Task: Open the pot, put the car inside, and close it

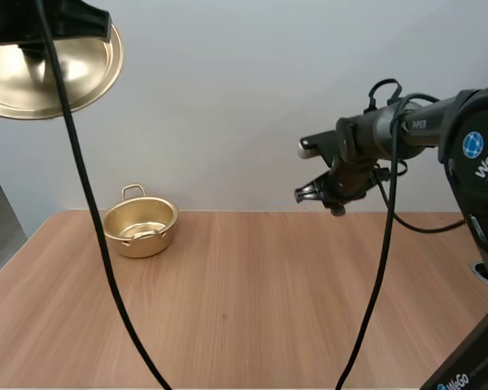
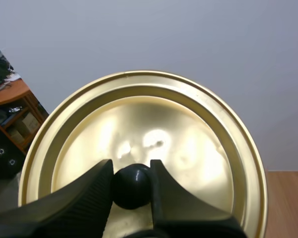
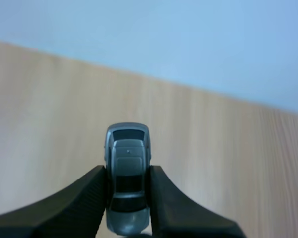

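From my right wrist, my 2 fingers point(image 3: 84, 203) cover the flanks of the car point(image 3: 127, 163). In the high view the lid point(image 1: 57, 73) runs off the edge, and the car is too small to make out.

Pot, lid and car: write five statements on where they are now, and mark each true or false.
1. The lid sits on the pot. False: the left jaws hold it up by its black knob, clear of the pot.
2. The right jaws pinch a grey toy car. True.
3. The pot stands open on the wooden table. True.
4. The toy car lies in the pot. False: it is held in the air, well away from the pot.
5. The pot is silver. False: it is gold-coloured.
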`<state>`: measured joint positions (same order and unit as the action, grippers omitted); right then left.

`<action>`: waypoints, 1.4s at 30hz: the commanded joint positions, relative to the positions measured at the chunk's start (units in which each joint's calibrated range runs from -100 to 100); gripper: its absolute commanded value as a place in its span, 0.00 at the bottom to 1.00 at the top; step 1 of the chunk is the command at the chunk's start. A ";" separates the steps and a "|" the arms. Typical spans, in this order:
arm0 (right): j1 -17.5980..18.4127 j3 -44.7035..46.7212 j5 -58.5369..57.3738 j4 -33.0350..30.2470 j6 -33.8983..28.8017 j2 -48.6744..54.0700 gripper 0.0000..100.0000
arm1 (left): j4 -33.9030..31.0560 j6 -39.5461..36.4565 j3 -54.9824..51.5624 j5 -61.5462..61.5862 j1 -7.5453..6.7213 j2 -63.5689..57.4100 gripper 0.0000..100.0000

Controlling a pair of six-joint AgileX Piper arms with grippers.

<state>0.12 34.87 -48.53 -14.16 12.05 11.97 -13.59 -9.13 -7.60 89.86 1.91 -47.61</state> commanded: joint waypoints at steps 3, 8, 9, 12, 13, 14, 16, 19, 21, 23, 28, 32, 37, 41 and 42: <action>7.88 -9.06 4.30 3.15 0.67 0.08 0.00 | 0.05 -0.02 0.07 8.31 0.00 -12.87 0.00; 14.44 -12.80 8.71 3.15 1.00 -1.24 0.00 | 0.05 -0.02 0.07 10.14 0.00 -15.66 0.00; 15.60 -13.77 8.71 3.15 1.00 -2.19 0.00 | 0.05 -0.02 0.07 10.14 0.00 -16.04 0.00; 17.93 -16.63 8.71 3.15 1.00 -5.37 0.00 | 0.05 -0.02 0.07 10.14 0.00 -17.87 0.00; 18.62 -17.59 8.71 3.15 1.00 -6.74 0.00 | 0.05 -0.02 0.07 10.14 0.00 -18.51 0.00; 19.22 -18.58 8.71 3.15 1.00 -8.19 0.00 | 0.05 -0.02 0.07 10.14 0.00 -19.09 0.00; 20.16 -20.43 8.89 3.15 1.35 -10.96 0.00 | 0.05 0.24 0.07 10.14 0.00 -20.02 0.00; 21.34 -23.62 8.89 3.15 1.47 -15.31 0.00 | 0.05 2.88 0.18 10.14 0.00 -21.16 0.00; 22.17 -25.44 8.89 3.15 1.47 -17.58 0.00 | 0.05 3.57 0.32 10.14 0.00 -21.39 0.00; 23.15 -27.38 8.89 3.15 1.73 -20.01 0.00 | 0.05 3.57 0.32 10.14 0.00 -21.39 0.00; 25.52 -32.54 8.89 3.15 3.93 -24.85 0.00 | 0.05 3.57 0.32 10.14 0.00 -21.39 0.00; 27.05 -36.96 8.89 3.15 3.93 -28.45 0.00 | 0.05 3.57 0.32 10.14 0.00 -21.39 0.00; 27.65 -43.27 6.92 3.05 4.01 -33.95 0.00 | 0.05 3.57 0.32 10.14 0.00 -21.39 0.00; 27.58 -50.28 3.43 1.23 4.01 -39.25 0.00 | 0.05 3.57 0.32 10.14 0.00 -21.39 0.00; 27.58 -51.58 2.61 1.23 4.01 -40.29 0.00 | 0.05 3.57 0.32 10.14 0.00 -21.39 0.00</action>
<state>27.68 -13.52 -45.04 -12.86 16.04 -26.12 -13.59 -5.57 -7.35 99.97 1.91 -68.99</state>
